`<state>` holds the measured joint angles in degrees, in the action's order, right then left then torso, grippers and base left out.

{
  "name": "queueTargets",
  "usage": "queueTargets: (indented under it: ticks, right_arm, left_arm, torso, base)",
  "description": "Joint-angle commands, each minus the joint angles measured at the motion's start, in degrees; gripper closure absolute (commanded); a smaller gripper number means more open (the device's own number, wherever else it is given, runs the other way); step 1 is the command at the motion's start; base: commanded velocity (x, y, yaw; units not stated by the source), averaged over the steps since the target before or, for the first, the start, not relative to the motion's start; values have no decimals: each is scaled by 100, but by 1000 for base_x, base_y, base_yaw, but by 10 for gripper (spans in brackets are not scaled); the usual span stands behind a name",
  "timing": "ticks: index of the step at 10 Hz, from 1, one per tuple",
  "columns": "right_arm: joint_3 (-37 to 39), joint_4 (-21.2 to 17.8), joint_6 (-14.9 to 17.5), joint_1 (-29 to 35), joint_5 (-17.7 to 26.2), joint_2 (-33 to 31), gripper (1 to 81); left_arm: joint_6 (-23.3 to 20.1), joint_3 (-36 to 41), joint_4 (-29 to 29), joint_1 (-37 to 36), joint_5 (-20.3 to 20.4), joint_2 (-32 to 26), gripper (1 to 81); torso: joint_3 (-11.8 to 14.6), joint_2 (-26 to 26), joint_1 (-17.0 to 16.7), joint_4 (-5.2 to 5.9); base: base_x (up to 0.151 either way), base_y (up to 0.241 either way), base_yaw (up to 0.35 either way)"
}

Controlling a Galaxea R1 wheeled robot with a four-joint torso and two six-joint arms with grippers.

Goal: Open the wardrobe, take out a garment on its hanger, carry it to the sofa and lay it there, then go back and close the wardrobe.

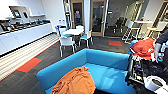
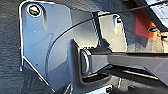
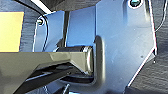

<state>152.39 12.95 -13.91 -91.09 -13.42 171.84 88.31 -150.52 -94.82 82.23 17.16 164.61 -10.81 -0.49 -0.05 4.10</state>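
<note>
The bright blue sofa (image 1: 110, 62) stands right in front of me in the head view, its low back toward the room. A rust-orange garment (image 1: 75, 81) lies crumpled on the seat near the sofa's left arm, with nothing touching it. In both wrist views I see my own pale plate and dark jointed bar over dark carpet, and the fingers cannot be made out.
Another orange cloth (image 1: 143, 47) is bundled beyond the sofa's right end, beside a person's arm (image 1: 160, 41). Dark equipment with a white roll (image 1: 152, 82) sits at the lower right. A white table with chairs (image 1: 72, 32) stands behind the sofa, and a long white counter (image 1: 25, 33) runs along the left.
</note>
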Motion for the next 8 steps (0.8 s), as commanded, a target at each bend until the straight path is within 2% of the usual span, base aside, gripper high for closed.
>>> queueTargets:
  ticks: [1,8]
  right_arm:
    - [-18,-11,29,86,296,11,10]
    - [78,-20,37,60,305,107,10]
  left_arm:
    - [-51,-4,-63,-176,-134,-77,10]
    - [-42,-4,-54,-176,-187,-68,10]
  torso:
    - [0,0,5,0]
    - [2,-5,5,0]
  base:
    - [-65,0,0]
    - [0,0,0]
